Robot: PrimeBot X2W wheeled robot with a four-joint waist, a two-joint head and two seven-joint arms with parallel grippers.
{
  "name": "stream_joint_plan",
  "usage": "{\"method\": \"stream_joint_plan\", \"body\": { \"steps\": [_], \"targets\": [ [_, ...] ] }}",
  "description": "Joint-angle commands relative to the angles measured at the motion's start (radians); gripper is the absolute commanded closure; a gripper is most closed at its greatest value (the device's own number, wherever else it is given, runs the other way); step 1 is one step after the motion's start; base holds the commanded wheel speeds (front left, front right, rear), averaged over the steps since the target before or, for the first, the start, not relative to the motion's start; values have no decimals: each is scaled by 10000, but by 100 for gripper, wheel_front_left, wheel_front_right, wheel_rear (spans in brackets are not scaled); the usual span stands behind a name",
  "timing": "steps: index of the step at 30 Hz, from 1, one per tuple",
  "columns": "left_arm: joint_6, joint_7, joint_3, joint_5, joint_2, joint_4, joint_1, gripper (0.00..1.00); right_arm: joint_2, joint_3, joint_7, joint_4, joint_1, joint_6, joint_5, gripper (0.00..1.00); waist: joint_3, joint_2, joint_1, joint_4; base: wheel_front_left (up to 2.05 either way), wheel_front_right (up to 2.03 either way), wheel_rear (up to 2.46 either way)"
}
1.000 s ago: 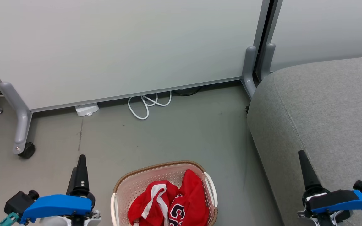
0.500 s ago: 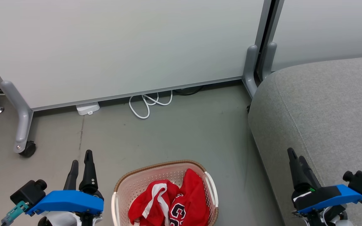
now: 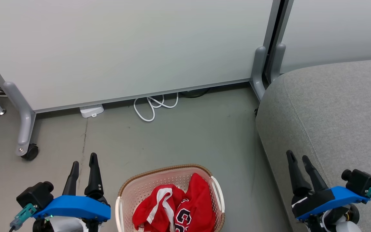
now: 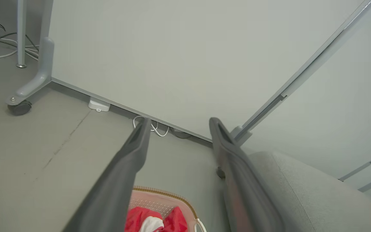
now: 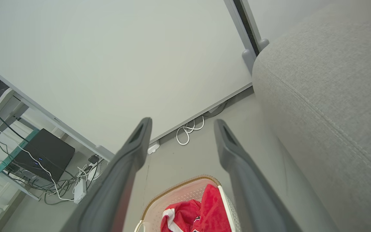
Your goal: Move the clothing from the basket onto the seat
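— Whereabouts of clothing?
— Heaped in basket on floor, beside seat. Spread and empty: left hand, right hand.
— Best approach?
— Drop straight down, pinch one bunched fold, lift clear before swinging over.

The head view looks steeply down from high up: cream perforated plastic basket with brown woven rim at bottom centre, light-grey fabric sofa at right. Both wrist views sit lower and nearer, facing the pale partition panel; all three share these things.
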Motion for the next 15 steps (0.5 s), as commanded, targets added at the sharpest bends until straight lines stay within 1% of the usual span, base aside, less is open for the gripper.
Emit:
{"method": "stream_joint_plan", "body": {
  "steps": [1, 15],
  "targets": [
    [-11, -110, -29, 312, 86, -53, -254, 0, -71, 39, -89, -84, -230, 16, -376, 0, -1, -1, 0, 3, 0, 0, 0],
    [-103, -493, -78, 1585, 32, 44, -287, 0, -78, 150, -338, -77, -260, 18, -1941, 0, 0, -1, 0, 62, 0, 0, 0]
  ]
}}
